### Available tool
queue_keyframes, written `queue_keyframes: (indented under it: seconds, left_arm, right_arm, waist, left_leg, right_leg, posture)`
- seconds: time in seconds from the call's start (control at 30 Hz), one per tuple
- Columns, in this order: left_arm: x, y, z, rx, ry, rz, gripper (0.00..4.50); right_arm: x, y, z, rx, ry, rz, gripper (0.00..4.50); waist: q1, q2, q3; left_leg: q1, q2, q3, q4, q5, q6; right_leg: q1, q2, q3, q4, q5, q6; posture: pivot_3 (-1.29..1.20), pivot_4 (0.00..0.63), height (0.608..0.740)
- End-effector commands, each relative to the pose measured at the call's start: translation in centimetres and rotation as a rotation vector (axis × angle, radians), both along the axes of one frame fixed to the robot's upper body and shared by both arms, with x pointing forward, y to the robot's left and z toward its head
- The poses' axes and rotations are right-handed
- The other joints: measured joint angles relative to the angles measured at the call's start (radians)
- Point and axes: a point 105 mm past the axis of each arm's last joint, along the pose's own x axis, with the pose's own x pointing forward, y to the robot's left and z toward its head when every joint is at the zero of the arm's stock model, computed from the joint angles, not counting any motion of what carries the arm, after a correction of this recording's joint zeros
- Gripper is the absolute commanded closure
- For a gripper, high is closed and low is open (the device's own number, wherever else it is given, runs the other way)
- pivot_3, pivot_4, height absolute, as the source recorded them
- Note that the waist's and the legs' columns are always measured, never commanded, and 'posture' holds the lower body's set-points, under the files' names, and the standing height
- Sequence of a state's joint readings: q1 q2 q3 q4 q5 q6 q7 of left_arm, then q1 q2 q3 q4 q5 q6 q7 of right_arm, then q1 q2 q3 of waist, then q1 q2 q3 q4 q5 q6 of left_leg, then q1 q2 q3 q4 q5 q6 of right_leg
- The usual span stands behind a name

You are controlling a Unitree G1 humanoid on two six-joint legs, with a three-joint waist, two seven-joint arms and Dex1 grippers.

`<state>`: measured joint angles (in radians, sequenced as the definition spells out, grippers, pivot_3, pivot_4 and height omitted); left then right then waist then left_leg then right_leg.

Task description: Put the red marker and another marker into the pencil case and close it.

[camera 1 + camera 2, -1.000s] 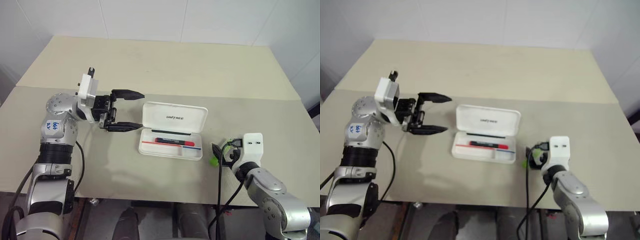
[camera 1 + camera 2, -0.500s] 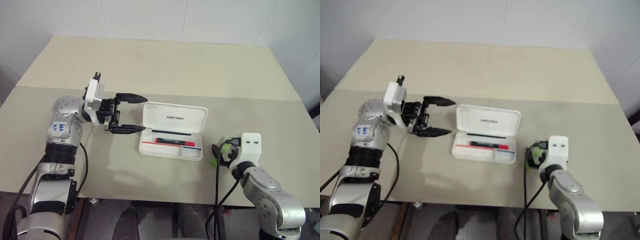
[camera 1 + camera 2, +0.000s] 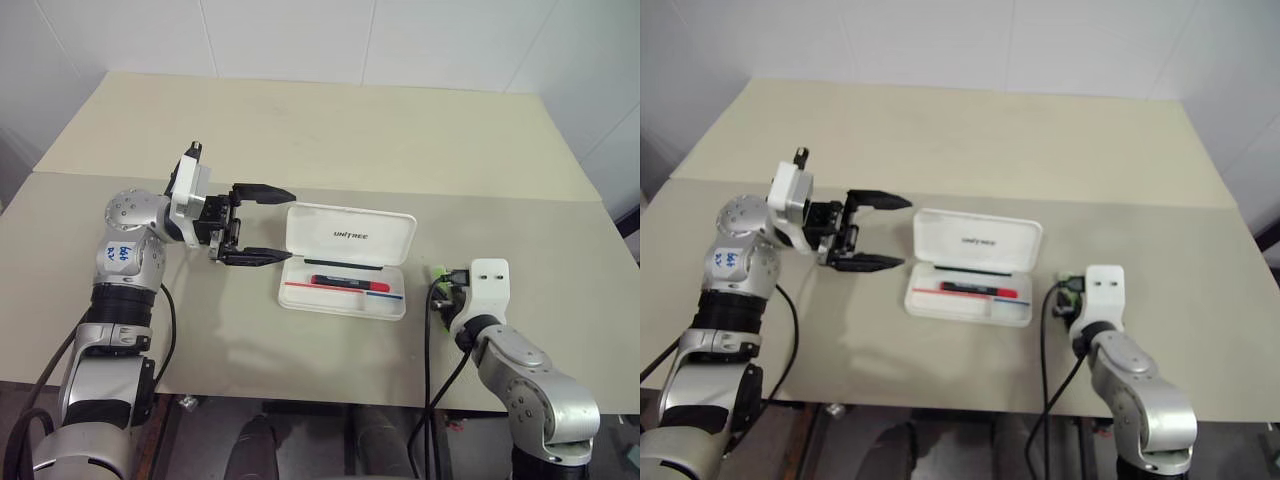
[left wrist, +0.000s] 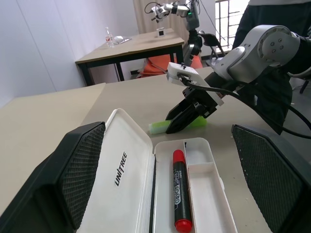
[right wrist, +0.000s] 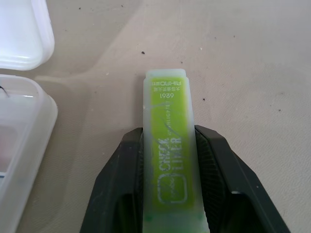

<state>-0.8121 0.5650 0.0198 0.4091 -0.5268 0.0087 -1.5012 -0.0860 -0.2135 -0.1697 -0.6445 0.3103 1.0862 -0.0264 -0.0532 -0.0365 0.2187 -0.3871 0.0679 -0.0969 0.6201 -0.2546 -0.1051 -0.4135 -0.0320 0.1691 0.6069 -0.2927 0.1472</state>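
The right pincer [image 5: 170, 194] pinches the green marker [image 5: 169, 160] across its width just right of the pencil case [image 3: 345, 262], ready, I judge, to carry it in. The marker's long axis runs along the fingers. The red marker [image 3: 348, 284] lies lengthwise inside. The left pincer [image 3: 265, 224] hangs wide open, empty, left of the case

Beige table [image 3: 330, 130], seam line running across it edge to edge, white tiled wall behind its far edge. In left wrist view: second table [image 4: 131, 47] in background with a small bottle [image 4: 108, 37] near its far corner, plus orange object [image 4: 158, 62] underneath.
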Motion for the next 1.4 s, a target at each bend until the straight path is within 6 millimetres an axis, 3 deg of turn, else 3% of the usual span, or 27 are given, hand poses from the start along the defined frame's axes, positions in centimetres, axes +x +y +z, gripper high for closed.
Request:
queue_keyframes:
  seconds: [0.03,0.23,0.37,0.43,0.53,0.67,0.8,0.87,1.03,1.13,1.4]
  left_arm:
    - [-0.6,0.4,0.5,0.013,-0.042,-0.032,0.0]
    - [-0.6,0.7,0.7,-0.026,-0.046,-0.028,0.0]
    - [-0.9,1.3,1.0,-0.063,-0.039,-0.035,0.0]
    - [-1.1,1.8,1.0,-0.074,-0.033,-0.032,0.0]
    - [-1.1,2.3,0.7,-0.07,-0.025,-0.011,0.0]
    - [-1.3,3.0,0.2,-0.066,-0.012,0.026,0.0]
    - [-1.7,3.5,-0.2,-0.063,-0.004,0.043,0.0]
    - [-2.0,3.9,-0.5,-0.052,0.004,0.055,0.0]
    - [-3.1,5.6,-1.0,-0.051,0.03,0.112,0.0]
    - [-3.4,6.5,-1.6,-0.021,0.039,0.159,0.0]
    - [-4.3,7.1,-1.9,-0.017,0.037,0.207,0.0]
  right_arm:
    - [0.3,-1.8,0.9,-0.038,-0.04,-0.037,3.39]
    - [1.3,-2.4,4.4,-0.083,-0.171,0.02,3.39]
    - [2.3,-2.4,8.8,-0.139,-0.307,0.107,3.39]
    - [2.6,-1.2,11.9,-0.165,-0.399,0.212,3.39]
    - [2.6,0.7,14.4,-0.177,-0.469,0.335,3.39]
    - [1.3,6.0,16.3,-0.157,-0.513,0.648,3.39]
    - [-0.7,10.6,15.0,-0.185,-0.45,0.959,3.39]
    - [-1.6,11.8,13.9,-0.21,-0.401,1.075,3.39]
    - [-3.3,13.6,8.8,-0.3,-0.2,1.337,3.39]
    - [-3.4,14.1,7.0,-0.323,-0.147,1.402,3.39]
    - [-1.2,15.6,5.5,-0.35,-0.149,1.436,3.39]
  waist:
    - [0.0,0.0,0.0]
    - [-0.003,0.0,0.0]
    - [-0.006,0.001,0.001]
    - [-0.008,0.002,0.001]
    - [-0.007,0.002,0.001]
    - [-0.008,0.002,0.001]
    - [-0.005,0.002,0.001]
    - [-0.001,0.002,0.001]
    - [-0.004,0.002,0.001]
    - [-0.005,0.002,0.001]
    - [-0.006,0.002,0.001]
  left_leg:
    - [0.0,0.0,0.0,0.0,0.0,0.0]
    - [0.0,0.0,0.0,-0.001,0.0,0.0]
    - [0.0,0.0,0.0,-0.005,0.0,0.0]
    - [0.0,0.0,0.0,-0.006,0.0,0.0]
    - [0.0,0.0,0.0,-0.008,0.0,0.0]
    - [0.0,0.0,-0.001,-0.008,0.0,0.001]
    - [-0.001,0.001,-0.001,-0.009,-0.001,0.001]
    - [-0.002,0.001,-0.001,-0.009,-0.001,0.001]
    - [-0.002,0.001,-0.001,-0.009,-0.001,0.002]
    - [-0.002,0.001,0.0,-0.009,-0.001,0.002]
    - [-0.002,0.001,0.0,-0.007,-0.001,0.001]
  right_leg:
    - [0.0,0.0,0.0,0.0,0.0,0.0]
    - [-0.001,0.0,0.0,0.0,0.0,0.0]
    - [-0.002,0.0,0.0,0.0,0.001,0.002]
    - [-0.003,0.0,0.0,0.0,0.002,0.004]
    - [-0.004,0.0,-0.001,0.001,0.002,0.005]
    - [-0.005,0.0,-0.001,0.003,0.004,0.012]
    - [-0.006,0.0,-0.002,0.004,0.002,0.012]
    - [-0.006,0.0,-0.002,0.004,0.001,0.012]
    - [-0.007,0.0,-0.003,0.003,0.0,0.011]
    - [-0.007,0.0,-0.003,0.004,-0.001,0.009]
    - [-0.008,0.0,-0.003,0.005,-0.001,0.008]
  posture:
    - [0.0,0.15,0.74]
    - [0.0,0.15,0.74]
    - [0.0,0.15,0.74]
    - [0.0,0.15,0.74]
    - [0.0,0.15,0.74]
    - [0.0,0.15,0.74]
    - [0.0,0.15,0.74]
    - [0.0,0.15,0.74]
    - [0.0,0.15,0.74]
    - [0.0,0.15,0.74]
    - [0.0,0.15,0.74]
